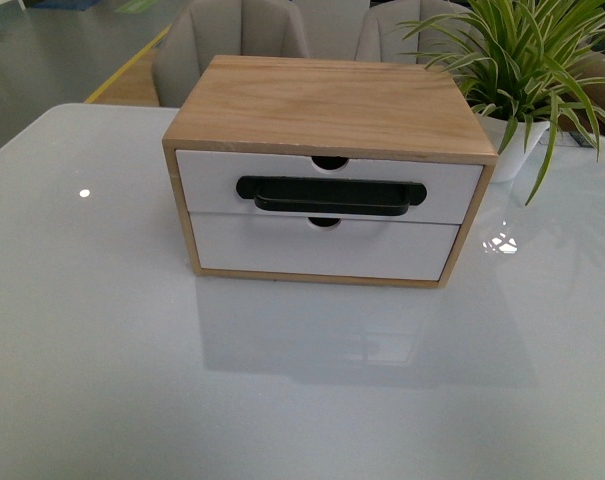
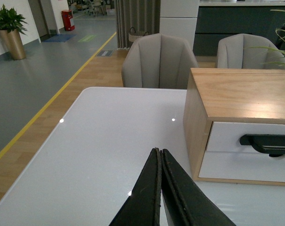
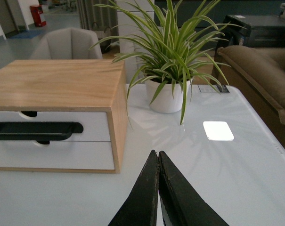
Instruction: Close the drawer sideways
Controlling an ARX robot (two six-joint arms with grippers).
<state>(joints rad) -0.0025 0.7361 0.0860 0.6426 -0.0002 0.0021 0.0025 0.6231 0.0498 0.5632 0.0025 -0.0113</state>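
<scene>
1. The left hand (image 2: 159, 157) and right hand (image 3: 158, 159) are hovering low over the white tabletop (image 1: 102, 330), fingers pressed together and holding nothing, probably ready to push instead of gripping.
2. The drawer (image 1: 327, 188), upper of two in the wooden cabinet (image 1: 327, 105), is sitting mid-tabletop, seemingly flush or nearly so.
3. A potted plant (image 1: 527, 70) is standing just beside the cabinet's right side, crowding that approach.

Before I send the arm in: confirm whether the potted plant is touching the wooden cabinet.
No. In the right wrist view the white plant pot stands apart from the wooden cabinet, with bare table between them.
</scene>
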